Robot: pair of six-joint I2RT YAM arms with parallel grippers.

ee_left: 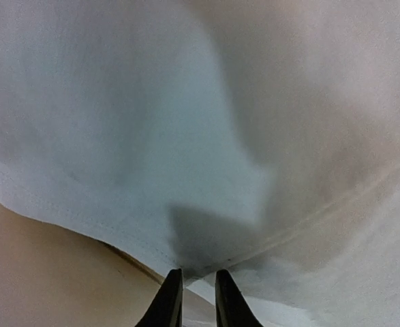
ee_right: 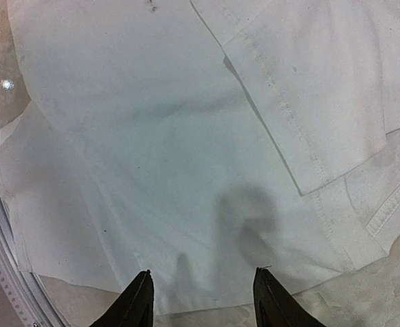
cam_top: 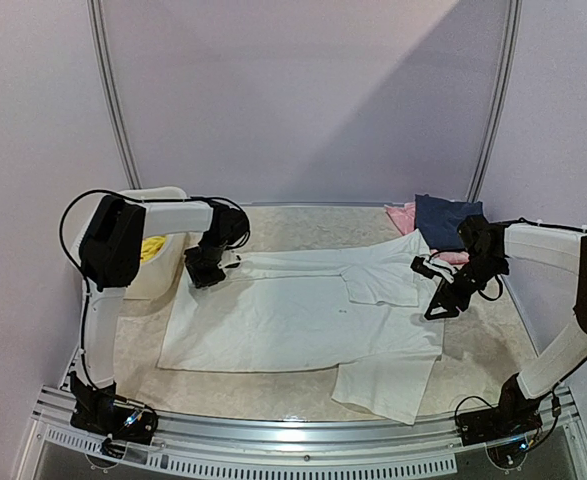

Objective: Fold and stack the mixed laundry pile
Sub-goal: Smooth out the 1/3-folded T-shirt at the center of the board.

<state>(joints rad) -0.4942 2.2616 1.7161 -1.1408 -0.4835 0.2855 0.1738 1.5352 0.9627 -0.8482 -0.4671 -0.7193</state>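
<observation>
Left gripper [cam_top: 205,268] is sitting at 10 o'clock, jaws pinched nearly together on the far hem of the white T-shirt [cam_top: 293,320], which is lying spread out mid-table. Right gripper [cam_top: 439,303] is hanging over the shirt's 3 o'clock edge, jaws apart, holding nothing. Yellow shorts [cam_top: 153,248] are sitting in the basket [cam_top: 163,195] at 9 o'clock.

White T-shirt [cam_top: 303,320] on a mottled beige table [cam_top: 483,340]. Yellow shorts [cam_top: 153,248] in a cream basket [cam_top: 163,278]. Pink cloth [cam_top: 403,215] and navy cloth [cam_top: 443,220] at the far right corner.
</observation>
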